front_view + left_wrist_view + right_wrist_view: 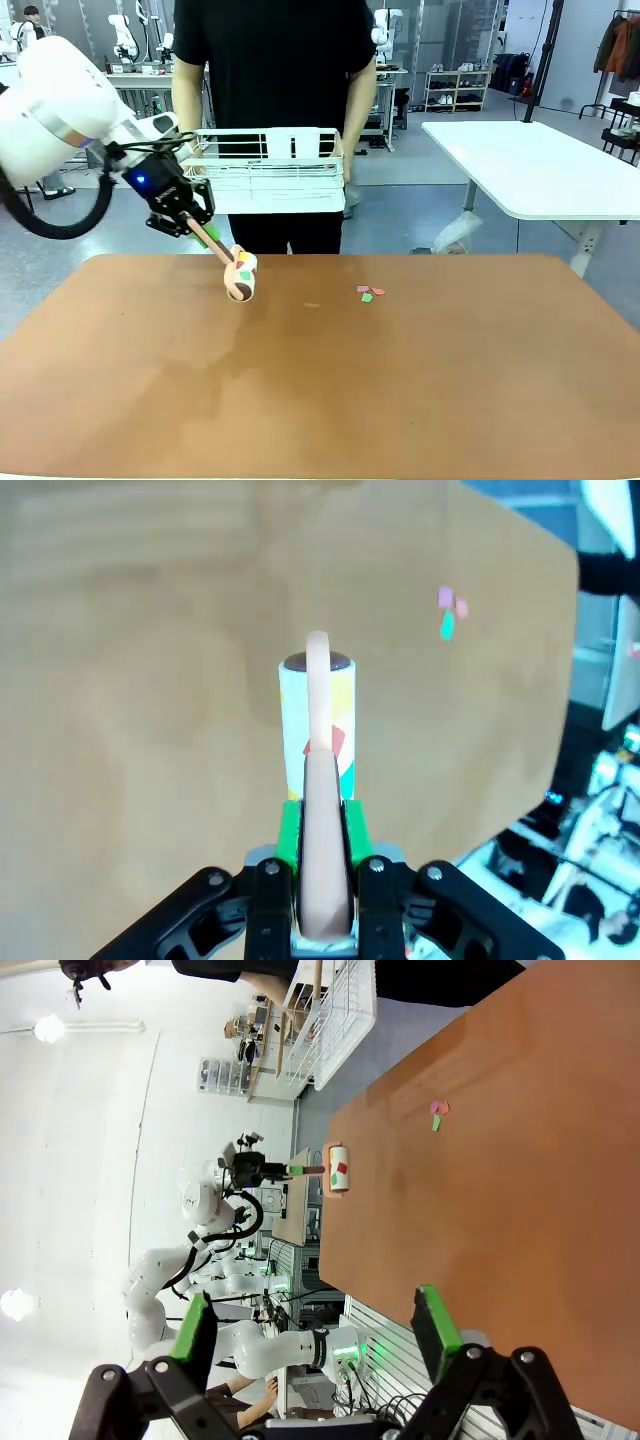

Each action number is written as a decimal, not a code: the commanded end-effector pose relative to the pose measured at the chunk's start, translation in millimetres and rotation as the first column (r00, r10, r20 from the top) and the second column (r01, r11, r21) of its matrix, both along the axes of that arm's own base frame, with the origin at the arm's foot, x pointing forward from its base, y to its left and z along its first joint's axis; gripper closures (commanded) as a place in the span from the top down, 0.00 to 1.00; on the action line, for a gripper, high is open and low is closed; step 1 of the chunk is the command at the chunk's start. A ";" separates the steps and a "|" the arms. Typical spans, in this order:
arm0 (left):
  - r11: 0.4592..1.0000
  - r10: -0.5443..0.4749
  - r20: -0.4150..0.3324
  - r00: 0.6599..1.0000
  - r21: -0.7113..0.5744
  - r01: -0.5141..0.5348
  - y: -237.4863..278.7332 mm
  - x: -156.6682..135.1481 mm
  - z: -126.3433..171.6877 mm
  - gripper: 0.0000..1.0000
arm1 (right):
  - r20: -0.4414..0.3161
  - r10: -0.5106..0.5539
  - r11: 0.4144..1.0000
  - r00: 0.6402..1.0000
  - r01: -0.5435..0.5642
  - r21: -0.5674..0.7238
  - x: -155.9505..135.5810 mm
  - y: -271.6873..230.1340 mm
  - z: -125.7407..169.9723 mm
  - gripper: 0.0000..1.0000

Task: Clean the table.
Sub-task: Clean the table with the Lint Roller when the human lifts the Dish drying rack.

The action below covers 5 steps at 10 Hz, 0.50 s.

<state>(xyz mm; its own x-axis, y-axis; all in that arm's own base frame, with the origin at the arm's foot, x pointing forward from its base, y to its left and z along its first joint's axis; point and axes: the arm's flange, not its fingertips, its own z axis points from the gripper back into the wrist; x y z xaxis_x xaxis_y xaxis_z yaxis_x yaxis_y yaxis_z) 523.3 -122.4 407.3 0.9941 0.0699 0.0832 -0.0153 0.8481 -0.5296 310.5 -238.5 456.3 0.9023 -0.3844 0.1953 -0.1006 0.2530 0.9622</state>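
Note:
The terracotta table (320, 380) spreads across the front view. My left gripper (200, 232) is shut on the pinkish handle of a lint roller (240, 276), whose white roll with coloured scraps stuck to it rests on the table at the far side, left of centre. From the left wrist, the handle runs up between the green pads (289, 830) to the lint roller (317, 720). A few small pink and green paper scraps (368, 292) lie on the table to the roller's right, also seen as paper scraps (448, 615) and paper scraps (437, 1113). My right gripper (315, 1325) is open, above the table.
A person in black stands at the far edge holding a white wire dish rack (270, 170). A white-topped table (540, 165) stands at the back right. The lint roller (338, 1168) and left arm show far off in the right wrist view.

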 end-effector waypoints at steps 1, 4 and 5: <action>0.998 0.055 -0.020 0.998 -0.007 -0.055 -2.0 19.3 4.1 0.21 | 0.008 0.001 1.000 1.000 -0.001 0.011 -1.9 1.5 3.8 1.00; 1.000 0.000 0.000 1.000 0.000 0.000 0.0 0.0 0.0 0.21 | 0.008 0.001 1.000 1.000 -0.001 0.011 -1.9 1.5 3.8 1.00; 1.000 0.000 0.000 1.000 0.000 0.000 0.0 0.0 0.0 0.21 | 0.008 0.001 1.000 1.000 -0.001 0.011 -1.9 1.5 3.8 1.00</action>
